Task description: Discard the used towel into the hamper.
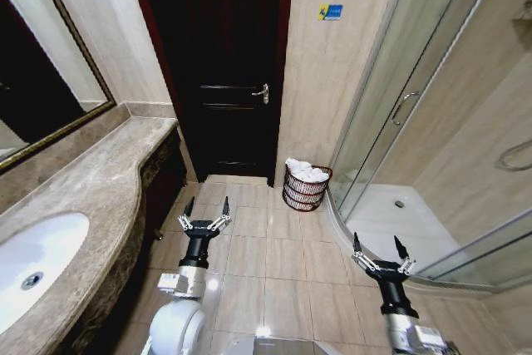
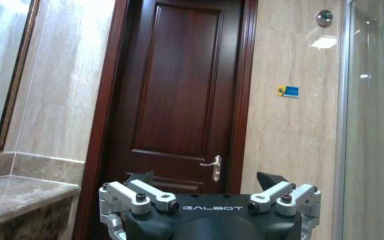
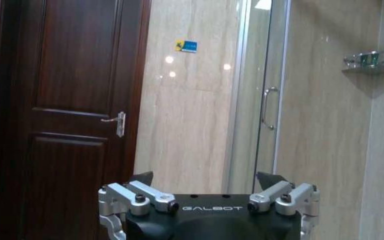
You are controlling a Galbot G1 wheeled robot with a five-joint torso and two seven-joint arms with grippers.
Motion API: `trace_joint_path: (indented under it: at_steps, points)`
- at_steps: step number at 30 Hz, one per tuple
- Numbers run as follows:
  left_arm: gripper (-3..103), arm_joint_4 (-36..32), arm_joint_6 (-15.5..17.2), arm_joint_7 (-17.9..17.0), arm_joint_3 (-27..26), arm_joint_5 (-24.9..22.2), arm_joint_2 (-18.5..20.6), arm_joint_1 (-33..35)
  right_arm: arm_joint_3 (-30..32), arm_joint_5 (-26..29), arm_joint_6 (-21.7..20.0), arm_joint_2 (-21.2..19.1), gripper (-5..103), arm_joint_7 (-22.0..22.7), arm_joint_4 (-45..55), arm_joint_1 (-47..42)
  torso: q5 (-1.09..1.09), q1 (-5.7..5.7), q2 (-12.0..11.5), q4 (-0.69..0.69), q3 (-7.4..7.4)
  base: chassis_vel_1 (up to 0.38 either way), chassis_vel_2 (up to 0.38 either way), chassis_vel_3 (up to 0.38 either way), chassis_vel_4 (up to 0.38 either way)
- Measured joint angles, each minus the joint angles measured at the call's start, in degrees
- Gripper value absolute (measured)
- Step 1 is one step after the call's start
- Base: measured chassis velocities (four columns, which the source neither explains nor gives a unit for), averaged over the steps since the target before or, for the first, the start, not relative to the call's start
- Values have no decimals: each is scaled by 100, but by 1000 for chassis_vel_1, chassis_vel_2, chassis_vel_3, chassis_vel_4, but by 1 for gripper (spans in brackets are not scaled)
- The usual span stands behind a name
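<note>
Beige floor tiles (image 1: 274, 263) are spread between a marble vanity counter (image 1: 100, 189) on the robot's left and a glass shower enclosure (image 1: 416, 122) on its right, with a dark wooden door (image 1: 220, 64) closed at the far end.

Against the wall just right of that door, beside the curved shower base, the hamper (image 1: 306, 189) is set upright on the floor. White cloth, taken to be the towel (image 1: 304, 171), is heaped in its open top and is seen bulging a little above the rim; whether anything lies beneath cannot be told.

Both arms are held low and forward, pointing toward the door. The left gripper (image 1: 205, 205) is seen with its jaws spread apart and nothing between them; the right gripper (image 1: 381, 245) is likewise spread wide and empty.

The hamper is placed well ahead of both grippers, lying between their two lines of reach, up and to the right of the left one and up and to the left of the right one. Neither arm is judged clearly nearer, and the floor in between is bare. No loose towel is seen on the counter or floor, so the discard is judged already made.
</note>
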Motion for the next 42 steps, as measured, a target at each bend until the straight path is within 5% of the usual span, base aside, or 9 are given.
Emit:
trace_joint_path:
  at_steps: [42]
  points:
    - [100, 5, -4, -3, 1, 1, 0, 0, -1, 3, -11, -2, 100, 0, 10, 3, 0, 0, 0, 0, 0, 0, 0, 0, 0]
